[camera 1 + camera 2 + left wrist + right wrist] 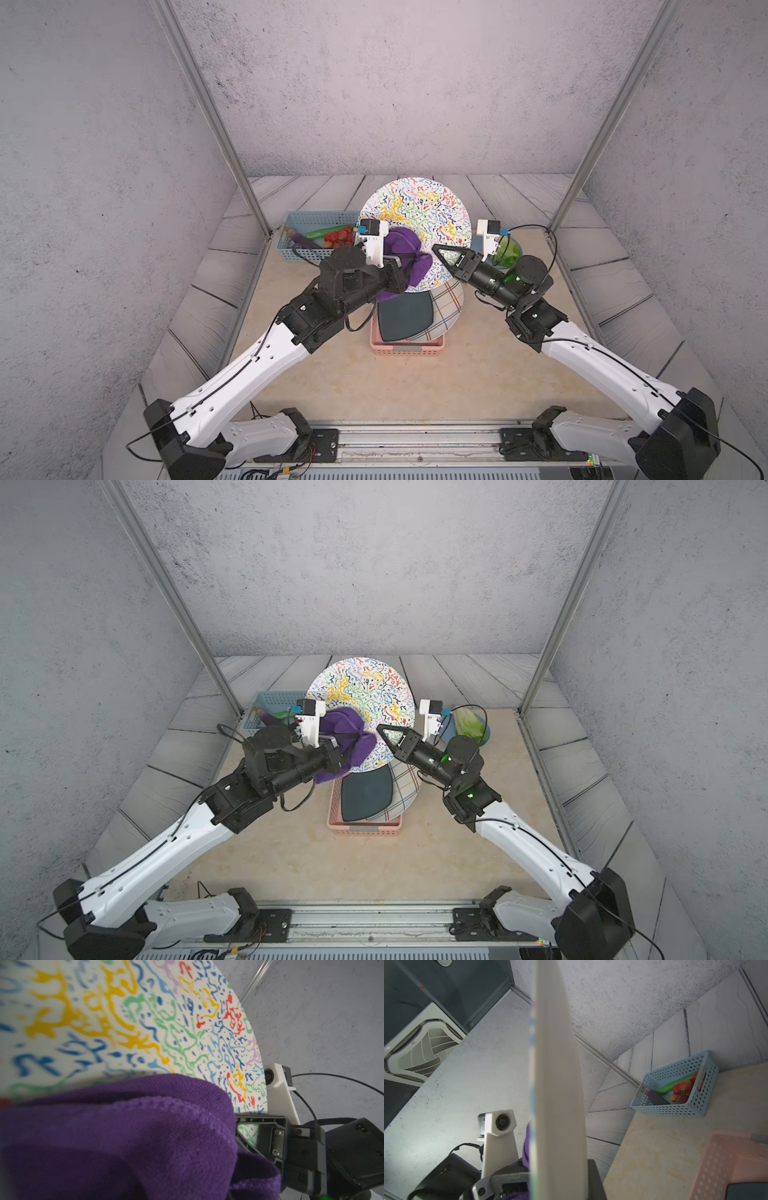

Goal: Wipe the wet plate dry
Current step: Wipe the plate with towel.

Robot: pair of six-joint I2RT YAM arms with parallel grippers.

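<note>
Plate (419,208), patterned with coloured squiggles, was held up on edge in the air over the pink basket (407,347) near the desk's middle. The right hand (438,251) was clamped on its rim, and the right wrist view showed the plate edge-on between the jaws. The left hand (409,261) was clenched on a bunched purple cloth (405,245), which pressed against the plate's patterned face.
</note>
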